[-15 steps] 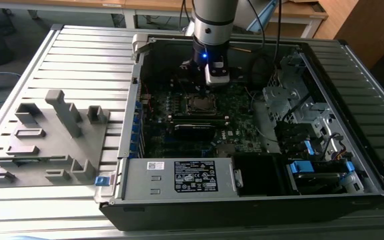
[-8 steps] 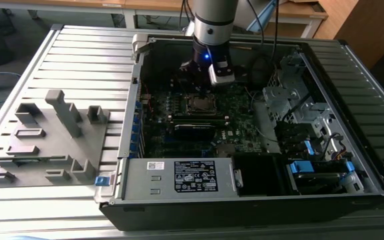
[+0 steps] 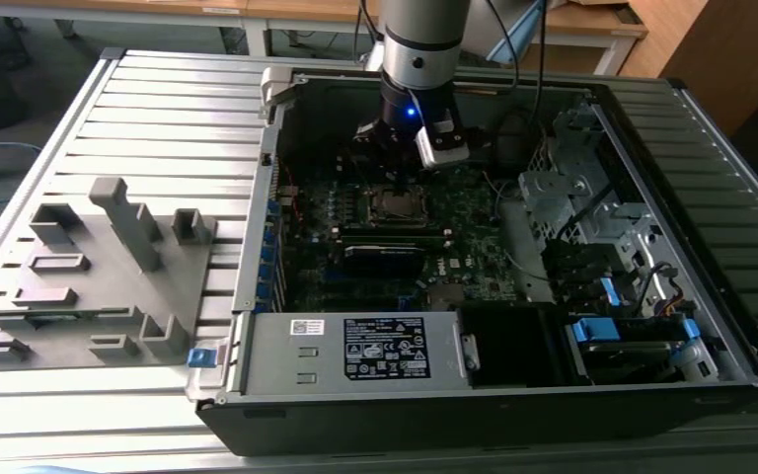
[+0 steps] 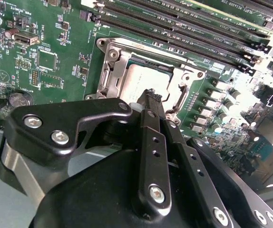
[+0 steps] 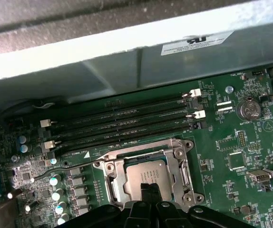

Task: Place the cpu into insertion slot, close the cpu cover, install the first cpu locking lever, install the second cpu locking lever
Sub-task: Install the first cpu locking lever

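**Desk:** Left to right, what is in the frame?

**Photographer:** A grey tray (image 3: 83,291) of moulded holders sits on the slatted table (image 3: 155,109) at the exterior view's left. Next comes the open computer case (image 3: 254,227), lying on its side. The arm reaches down into its far half, and the drive cage (image 3: 590,227) fills the right.

**Desk:** And the claw?

**Photographer:** The claw (image 4: 150,96) hangs over the socket (image 3: 371,202). Its fingers are drawn together to a single point, with nothing gripped between them. In the second wrist view the tips stand over the chip's edge, but I cannot tell whether they touch it.

**Desk:** Where is the chip?

**Photographer:** The chip (image 4: 139,80) lies flat in the socket. As far as these views show, it is directly beneath the claw, not off to either side. The cover (image 5: 112,173) lies down around it, its cut-out framing the grey top.

**Desk:** Any long axis to steer by?

**Photographer:** The chip is square, so I judge the line to go by is the memory slots (image 5: 122,123). They run parallel to one edge of the socket, just beside it.
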`<state>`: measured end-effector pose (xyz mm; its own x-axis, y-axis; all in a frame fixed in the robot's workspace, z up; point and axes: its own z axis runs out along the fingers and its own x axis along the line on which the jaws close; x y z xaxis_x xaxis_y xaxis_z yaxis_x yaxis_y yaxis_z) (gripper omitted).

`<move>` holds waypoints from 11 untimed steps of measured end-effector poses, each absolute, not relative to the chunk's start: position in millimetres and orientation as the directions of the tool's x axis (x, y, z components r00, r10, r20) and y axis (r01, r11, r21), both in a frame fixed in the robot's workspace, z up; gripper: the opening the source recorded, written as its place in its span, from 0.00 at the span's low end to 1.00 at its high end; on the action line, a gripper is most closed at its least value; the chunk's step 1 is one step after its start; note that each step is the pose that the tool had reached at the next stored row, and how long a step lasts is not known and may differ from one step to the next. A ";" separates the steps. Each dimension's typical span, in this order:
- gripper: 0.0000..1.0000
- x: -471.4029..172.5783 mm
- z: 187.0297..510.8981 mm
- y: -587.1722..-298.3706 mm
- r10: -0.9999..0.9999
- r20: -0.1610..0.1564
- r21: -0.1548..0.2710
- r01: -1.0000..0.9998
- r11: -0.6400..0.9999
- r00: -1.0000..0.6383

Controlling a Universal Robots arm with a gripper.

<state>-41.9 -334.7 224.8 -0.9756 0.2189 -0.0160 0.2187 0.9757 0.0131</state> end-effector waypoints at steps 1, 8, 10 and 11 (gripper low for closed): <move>0.11 -41.9 224.8 -334.7 0.219 -0.016 0.013 0.219 0.976 -0.976; 0.11 -41.9 224.8 -334.7 0.217 -0.016 0.013 0.217 0.976 -0.976; 0.11 -41.9 224.8 -334.7 0.216 -0.016 0.013 0.215 0.976 -0.976; 0.11 -41.9 224.8 -334.7 0.213 -0.016 0.013 0.213 0.977 -0.977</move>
